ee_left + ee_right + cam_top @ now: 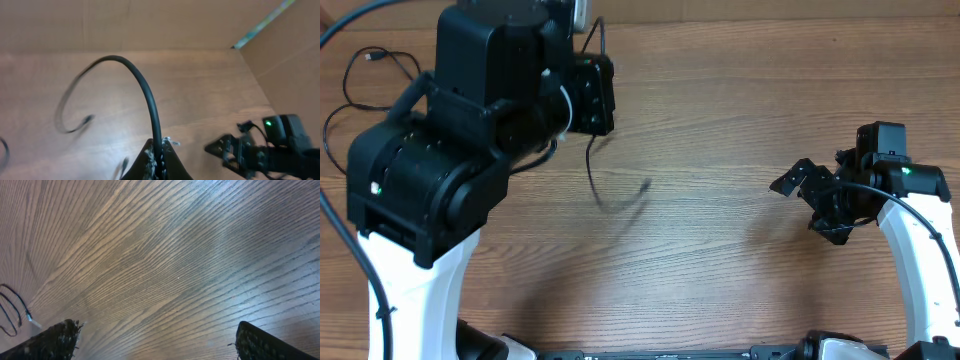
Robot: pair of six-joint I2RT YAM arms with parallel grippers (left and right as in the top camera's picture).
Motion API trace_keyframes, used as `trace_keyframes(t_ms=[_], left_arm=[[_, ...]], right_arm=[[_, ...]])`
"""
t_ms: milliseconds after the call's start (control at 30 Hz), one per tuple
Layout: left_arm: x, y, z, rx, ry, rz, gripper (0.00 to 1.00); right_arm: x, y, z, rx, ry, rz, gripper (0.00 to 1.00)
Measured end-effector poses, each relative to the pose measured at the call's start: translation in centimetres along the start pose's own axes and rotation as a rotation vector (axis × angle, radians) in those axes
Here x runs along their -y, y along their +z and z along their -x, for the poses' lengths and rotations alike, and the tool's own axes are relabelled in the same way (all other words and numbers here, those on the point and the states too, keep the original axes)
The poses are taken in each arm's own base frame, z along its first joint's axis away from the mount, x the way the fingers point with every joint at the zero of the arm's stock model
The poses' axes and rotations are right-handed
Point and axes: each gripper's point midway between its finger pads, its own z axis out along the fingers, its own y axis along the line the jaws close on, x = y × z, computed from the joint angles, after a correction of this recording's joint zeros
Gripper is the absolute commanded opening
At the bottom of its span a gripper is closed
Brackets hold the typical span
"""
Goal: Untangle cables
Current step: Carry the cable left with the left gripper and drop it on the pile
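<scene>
Left wrist: L gripper point(160, 161) clenched on cable point(150, 100), held above table point(720, 110), left of centre, tail dangling. Overhead: R gripper point(810, 205) spread, empty, right side. Other cables point(365, 62) far left. Cable prob. light, limp, slippery; grip away from plug.

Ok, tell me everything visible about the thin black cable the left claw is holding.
The thin black rubbery-looking cable is pinched in the shut left claw. From there it rises in a smooth arch, then drops and curls over the brown wooden table, its far part blurred. A small plug-like end shows at the tip; whether it touches the table is unclear.
</scene>
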Motion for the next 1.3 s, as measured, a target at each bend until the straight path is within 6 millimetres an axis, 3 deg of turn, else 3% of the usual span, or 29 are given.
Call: trace_keyframes(t_ms=[300,533,833,1000,1300], left_arm=[[-1.0,-0.4,-1.1,-0.028,-0.263,0.051,0.04],[-5.1,-1.2,-3.9,-0.055,-0.567,0.286,0.04],[-7.0,-1.7,-3.0,0.074,-0.84,0.378,0.04],[-10.1,-2.6,-1.8,0.171,-0.936,0.454,0.04],[-18.9,-6.3,0.1,0.351,-1.114,0.629,0.04]], right_arm=[[0.0,0.0,0.0,0.0,0.0,0.0,1.0],[0.0,0.0,0.0,0.0,0.0,0.0,1.0],[0.0,0.0,0.0,-0.001,0.0,0.0,1.0],[0.0,0.0,0.0,0.0,0.0,0.0,1.0],[0.0,0.0,0.0,0.0,0.0,0.0,1.0]])
